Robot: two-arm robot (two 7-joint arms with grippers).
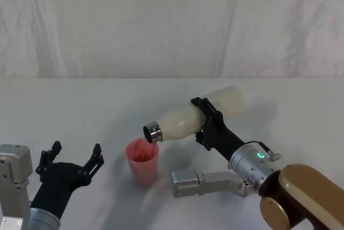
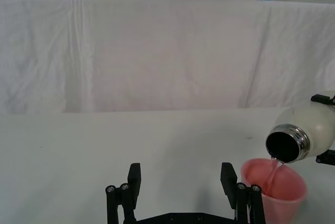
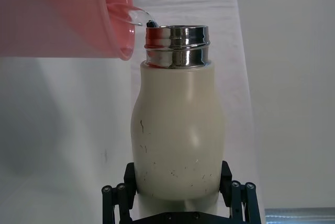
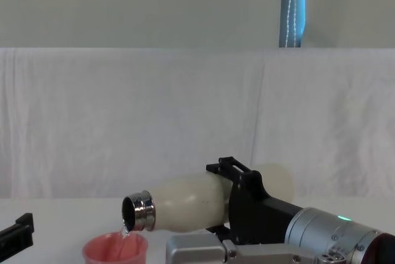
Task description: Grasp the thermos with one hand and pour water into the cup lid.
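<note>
Thermos: the cream-white thermos is tipped on its side in the air, with its shiny steel neck just above the cup lid's rim.
Water: a thin stream of water falls from the open neck into the cup lid.
Cup lid: the pink cup lid stands upright on the white table, under the thermos neck.
Right hand: the right hand is clamped around the thermos body, on the far side from the cup lid.
Left hand: the left hand is low on the cup lid's left, near it but not touching, with its fingers spread apart and holding nothing.
</note>
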